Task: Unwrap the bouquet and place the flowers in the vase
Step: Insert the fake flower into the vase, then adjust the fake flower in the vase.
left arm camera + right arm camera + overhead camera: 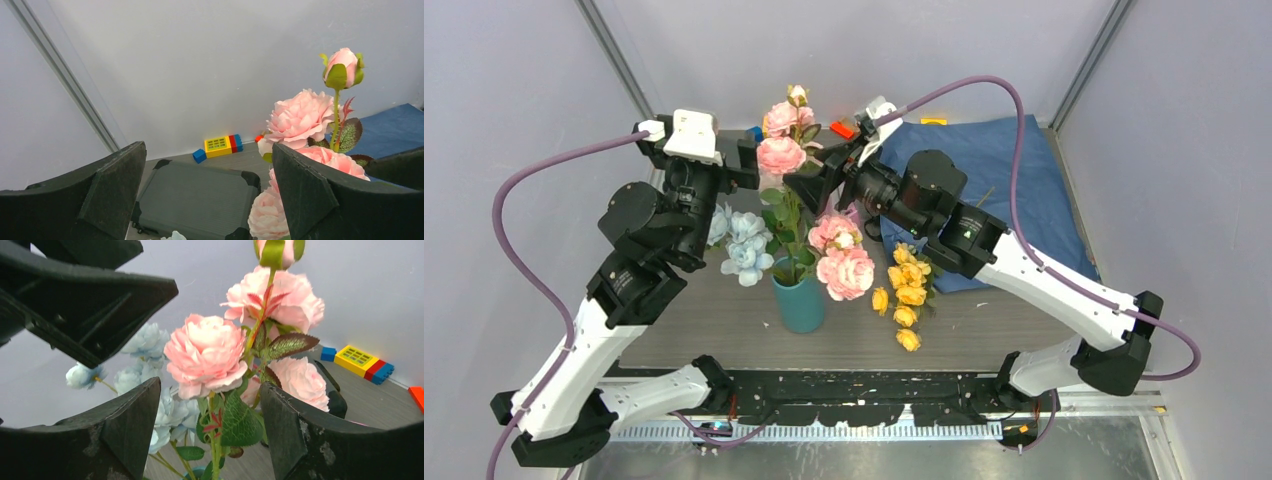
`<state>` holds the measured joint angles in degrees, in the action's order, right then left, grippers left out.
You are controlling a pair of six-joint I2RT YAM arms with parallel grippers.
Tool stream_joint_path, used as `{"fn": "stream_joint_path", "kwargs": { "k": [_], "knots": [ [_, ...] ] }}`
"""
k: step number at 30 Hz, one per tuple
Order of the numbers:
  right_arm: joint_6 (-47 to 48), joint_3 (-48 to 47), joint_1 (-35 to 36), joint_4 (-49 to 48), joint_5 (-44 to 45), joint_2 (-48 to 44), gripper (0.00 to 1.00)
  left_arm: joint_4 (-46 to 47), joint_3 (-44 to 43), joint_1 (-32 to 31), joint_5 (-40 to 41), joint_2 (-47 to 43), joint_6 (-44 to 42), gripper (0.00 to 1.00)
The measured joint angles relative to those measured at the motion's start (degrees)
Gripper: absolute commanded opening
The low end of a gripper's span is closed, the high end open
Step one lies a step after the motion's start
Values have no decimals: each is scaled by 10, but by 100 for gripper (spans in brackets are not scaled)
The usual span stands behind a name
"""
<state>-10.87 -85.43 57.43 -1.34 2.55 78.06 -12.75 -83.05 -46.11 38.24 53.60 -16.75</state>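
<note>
right pincer [210, 390]: gaping wide on either side of a pink stem, clamping nothing
left pincer [207, 165]: hanging fully open just left of the pink blooms, holding nothing
pink flowers [781, 155]: standing upright in the vase, rising between the two pincers
pale blue flowers [744, 245]: leaning out to the vase's left
vase [799, 303]: sitting upright near the table's front middle
yellow flowers [907, 290]: lying on the table just right of the vase, overlapping the blue paper's edge
blue paper [1004, 160]: lying spread at the far right
toy bricks [220, 146]: resting by the back wall
</note>
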Motion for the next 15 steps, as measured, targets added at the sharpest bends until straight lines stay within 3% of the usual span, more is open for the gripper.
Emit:
{"fn": "stream_joint_path", "kwargs": {
  "k": [4, 8, 10, 12, 15],
  "knots": [
    [2, -28, 0, 1, 13, 20, 70, -4, 0, 0, -3, 1, 1, 100],
    [8, -35, 0, 5, 22, 42, 55, -4, 0, 0, -4, 1, 1, 100],
    [12, -35, 0, 10, 25, 50, 45, -4, 0, 0, -4, 1, 1, 100],
    [16, -35, 0, 19, 28, 56, 29, -4, 0, 0, -4, 1, 1, 100],
    [19, -35, 0, 26, 29, 56, 14, -4, 0, 0, -4, 1, 1, 100]
  ]
}}
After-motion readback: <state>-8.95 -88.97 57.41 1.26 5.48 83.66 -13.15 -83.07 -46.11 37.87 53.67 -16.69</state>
